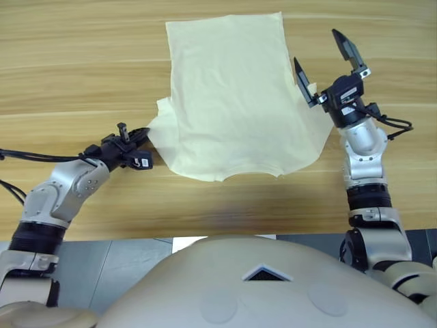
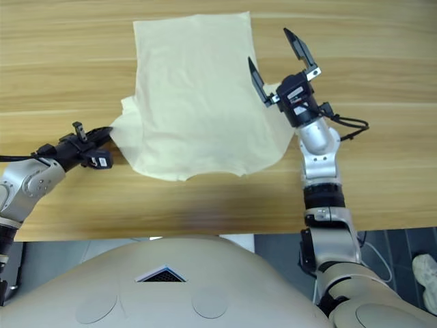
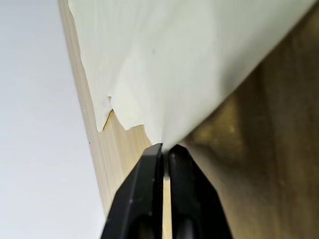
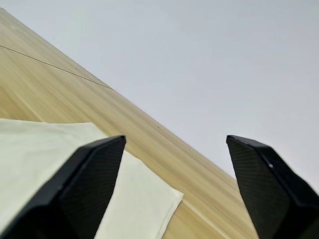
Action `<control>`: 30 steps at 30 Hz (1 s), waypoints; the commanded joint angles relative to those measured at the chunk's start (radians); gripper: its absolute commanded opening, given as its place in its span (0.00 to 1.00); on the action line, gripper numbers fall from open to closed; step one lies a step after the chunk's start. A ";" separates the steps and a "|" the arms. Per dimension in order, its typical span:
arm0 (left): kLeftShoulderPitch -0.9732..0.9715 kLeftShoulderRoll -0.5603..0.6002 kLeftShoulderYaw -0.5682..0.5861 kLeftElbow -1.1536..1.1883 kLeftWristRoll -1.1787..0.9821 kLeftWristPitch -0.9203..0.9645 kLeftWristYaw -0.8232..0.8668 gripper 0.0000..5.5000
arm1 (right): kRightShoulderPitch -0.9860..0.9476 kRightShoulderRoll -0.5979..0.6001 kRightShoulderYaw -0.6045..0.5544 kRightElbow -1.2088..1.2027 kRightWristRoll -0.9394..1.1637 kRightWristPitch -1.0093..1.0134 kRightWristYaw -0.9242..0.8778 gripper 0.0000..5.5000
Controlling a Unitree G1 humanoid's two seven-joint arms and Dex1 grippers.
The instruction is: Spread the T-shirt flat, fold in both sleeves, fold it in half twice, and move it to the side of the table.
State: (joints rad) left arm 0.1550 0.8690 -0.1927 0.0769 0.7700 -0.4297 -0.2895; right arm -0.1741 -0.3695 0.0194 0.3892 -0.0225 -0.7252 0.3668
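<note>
A pale yellow T-shirt [image 1: 232, 96] lies spread on the wooden table [image 1: 82, 61], its neck toward the near edge. The right sleeve lies spread out to the side. My left gripper [image 1: 141, 133] is low at the shirt's left sleeve [image 1: 160, 123], shut on the sleeve's tip; in the left wrist view the cloth [image 3: 189, 64] runs out from between the shut fingers [image 3: 149, 169]. My right gripper [image 1: 324, 61] is raised above the shirt's right edge, wide open with nothing between its fingers [image 4: 94, 174].
Bare wood lies to the left and right of the shirt and along the near edge [image 1: 205, 222]. The table's far edge [image 4: 164, 129] shows in the right wrist view.
</note>
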 commanded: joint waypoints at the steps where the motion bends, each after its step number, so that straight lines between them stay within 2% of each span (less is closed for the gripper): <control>1: 0.036 -0.022 -0.073 0.056 0.017 0.000 -0.020 0.00 | 0.008 0.000 -0.004 0.002 0.005 -0.002 -0.001 0.68; 9: 0.069 -0.074 -0.061 -0.014 -0.086 -0.047 0.055 0.00 | 0.010 0.002 -0.008 0.019 0.008 -0.010 -0.004 0.68; 21: -0.005 -0.112 -0.010 -0.027 -0.051 -0.037 0.198 0.00 | 0.006 -0.004 -0.013 0.047 -0.003 -0.028 -0.005 0.68; 30: -0.079 -0.132 -0.068 0.015 -0.035 -0.094 0.195 0.00 | 0.002 -0.007 -0.011 0.058 -0.012 -0.041 -0.016 0.68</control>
State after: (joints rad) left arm 0.0842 0.7409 -0.2451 0.0845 0.7221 -0.5069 -0.0906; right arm -0.1617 -0.3695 0.0098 0.4389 -0.0263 -0.7637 0.3503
